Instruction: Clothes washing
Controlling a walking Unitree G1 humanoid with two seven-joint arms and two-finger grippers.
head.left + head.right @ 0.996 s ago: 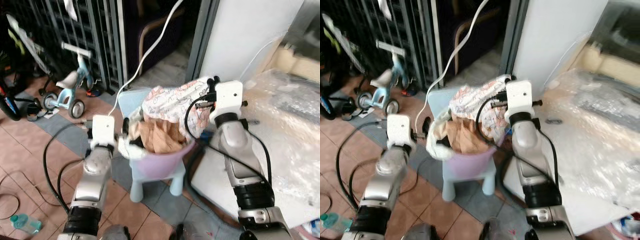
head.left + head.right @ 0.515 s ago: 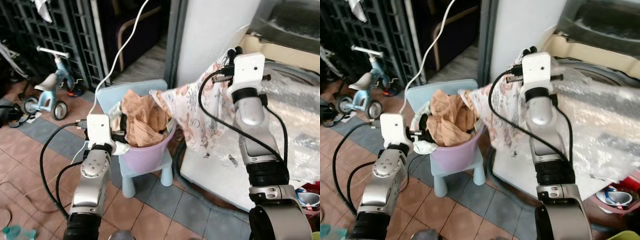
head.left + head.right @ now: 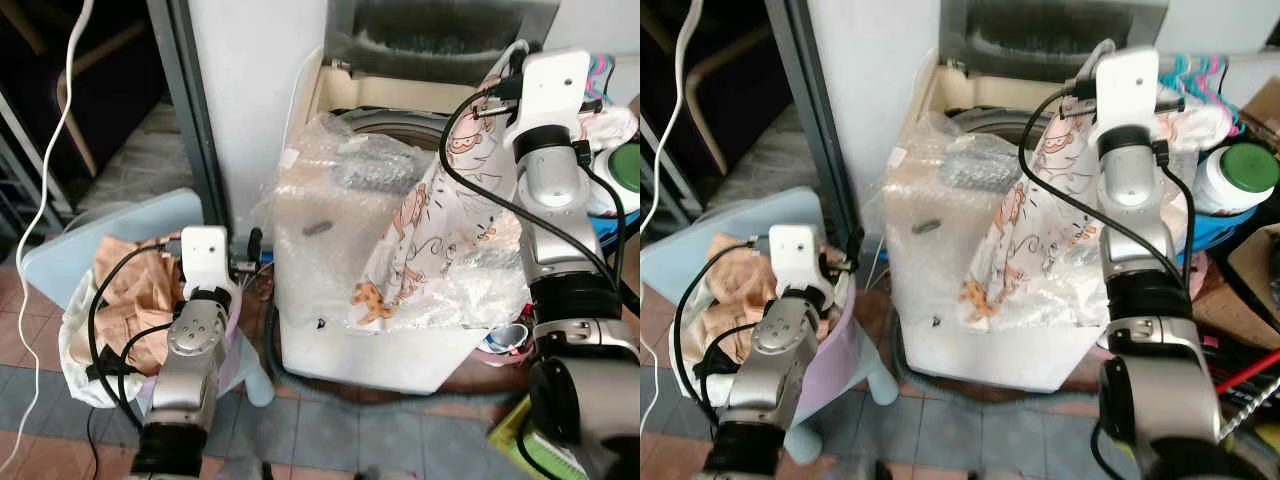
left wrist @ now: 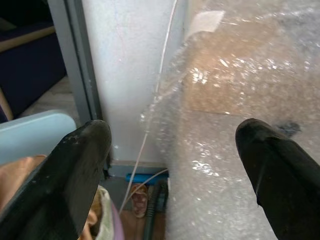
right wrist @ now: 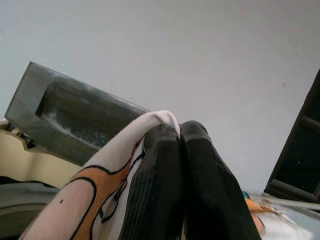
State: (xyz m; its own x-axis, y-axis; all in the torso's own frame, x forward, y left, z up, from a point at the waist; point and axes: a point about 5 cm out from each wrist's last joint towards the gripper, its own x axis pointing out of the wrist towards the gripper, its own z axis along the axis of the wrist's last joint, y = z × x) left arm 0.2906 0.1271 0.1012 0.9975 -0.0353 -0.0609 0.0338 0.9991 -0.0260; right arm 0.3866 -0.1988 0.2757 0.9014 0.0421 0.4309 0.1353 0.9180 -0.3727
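My left gripper is nearest, its fingers spread wide and holding nothing, held low over the lilac basket of tan clothes on my left, pointing at the washing machine wrapped in bubble plastic. Farther off and higher, my right gripper has its fingers pressed together on a printed cloth. The cloth hangs from that grip down the machine's near right side, below the raised lid.
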